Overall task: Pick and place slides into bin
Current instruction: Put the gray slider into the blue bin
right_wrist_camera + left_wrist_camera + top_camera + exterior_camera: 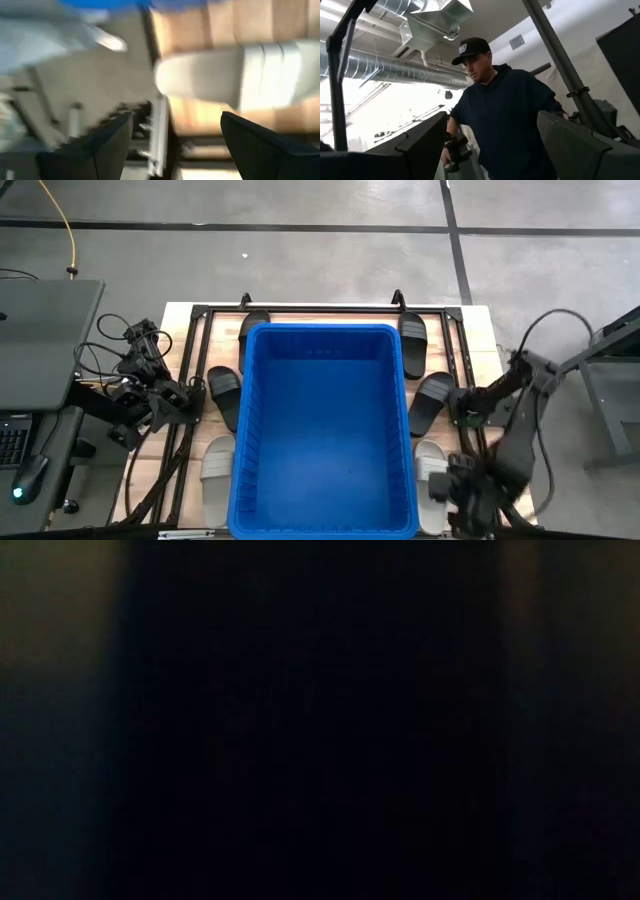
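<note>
Sitting at the worktop's (480,320) left edge, the left claw (190,402) is near a black slide (224,391) without touching it; its fingers (415,150) stand apart with nothing between them, and its wrist camera looks up at a person in a dark hoodie and cap (507,115). A light grey slide (217,475) lies near the front-left corner, and another black slide (252,326) pokes out at the bin's back-left corner. The bin (325,515) fills the middle of the worktop, and its inside looks bare. To its right lie a black slide at the back (413,340), a black slide tilted beside the bin's wall (431,400) and a light grey slide at the front (430,480). The right claw (447,490) hangs just beside that grey slide (235,75), its fingers (107,145) spread wide and empty. The low view is dark.
</note>
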Available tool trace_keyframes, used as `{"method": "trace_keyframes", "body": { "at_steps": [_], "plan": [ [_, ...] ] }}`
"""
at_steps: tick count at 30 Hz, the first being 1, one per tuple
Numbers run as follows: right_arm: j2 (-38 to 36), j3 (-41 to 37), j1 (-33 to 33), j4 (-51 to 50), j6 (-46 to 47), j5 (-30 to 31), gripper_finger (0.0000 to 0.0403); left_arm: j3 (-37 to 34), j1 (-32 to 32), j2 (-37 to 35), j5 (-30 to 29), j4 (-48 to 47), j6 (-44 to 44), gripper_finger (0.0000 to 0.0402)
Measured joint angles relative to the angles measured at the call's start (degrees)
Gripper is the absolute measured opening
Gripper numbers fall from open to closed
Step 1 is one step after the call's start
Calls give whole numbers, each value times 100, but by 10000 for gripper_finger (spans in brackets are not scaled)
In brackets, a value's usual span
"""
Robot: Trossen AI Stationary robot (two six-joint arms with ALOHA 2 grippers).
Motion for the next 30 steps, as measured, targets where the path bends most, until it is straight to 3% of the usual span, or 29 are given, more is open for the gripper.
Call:
{"method": "trace_keyframes", "body": {
  "at_steps": [6,14,20,30],
  "plan": [
    [1149,769,354,-1027,142,143,291,2,0,0,0,-76,-172,298],
    [2090,1237,381,-1169,160,281,291,2,2,0,0,-108,-177,298],
    [2314,1238,438,-1154,649,102,291,2,0,0,0,-140,-213,298],
    [2252,1127,1011,-1179,1450,840,291,2,0,0,0,-161,-479,298]
  ]
}}
